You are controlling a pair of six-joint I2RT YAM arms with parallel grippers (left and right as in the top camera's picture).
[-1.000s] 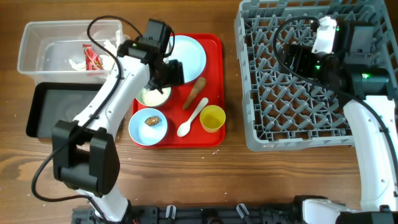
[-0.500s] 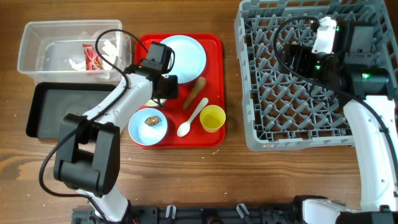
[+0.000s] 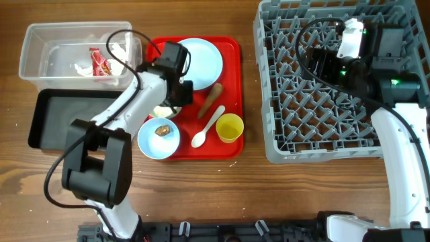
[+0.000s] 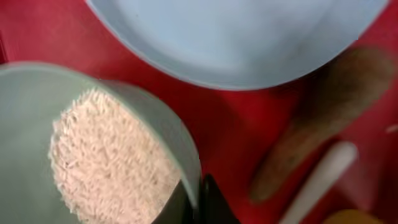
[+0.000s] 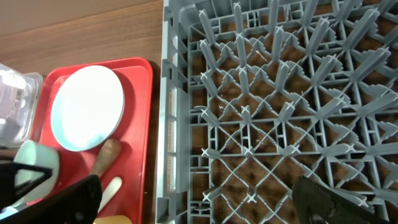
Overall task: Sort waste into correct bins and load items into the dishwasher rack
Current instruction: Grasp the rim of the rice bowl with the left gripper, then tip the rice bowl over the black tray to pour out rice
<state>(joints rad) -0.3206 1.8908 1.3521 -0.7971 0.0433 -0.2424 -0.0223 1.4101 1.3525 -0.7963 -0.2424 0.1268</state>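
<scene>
My left gripper [image 4: 199, 200] is shut on the right rim of the whitish bowl [image 4: 155, 118], one finger inside and one outside. The bowl holds white grains [image 4: 106, 155] and stands on the red tray [image 3: 232, 54]. From overhead the left gripper [image 3: 173, 103] covers most of that bowl [image 3: 161, 111]. Around it lie the pale blue plate [image 3: 201, 59], the carrot-like piece [image 3: 210, 101], the white spoon [image 3: 207, 128], the yellow cup [image 3: 229, 128] and the light blue bowl [image 3: 159, 141] with a brown lump [image 3: 162, 131]. My right gripper [image 5: 199, 205] hangs open over the dishwasher rack [image 3: 336, 121].
The clear tub [image 3: 40, 50] at the far left holds a red wrapper [image 3: 101, 62] and crumpled white paper [image 3: 119, 50]. The black tray [image 3: 67, 117] lies just in front of it. The left arm reaches across the black tray's right end.
The left gripper came down from over the plate's edge to the whitish bowl and shut on its rim. The right arm has not moved.
</scene>
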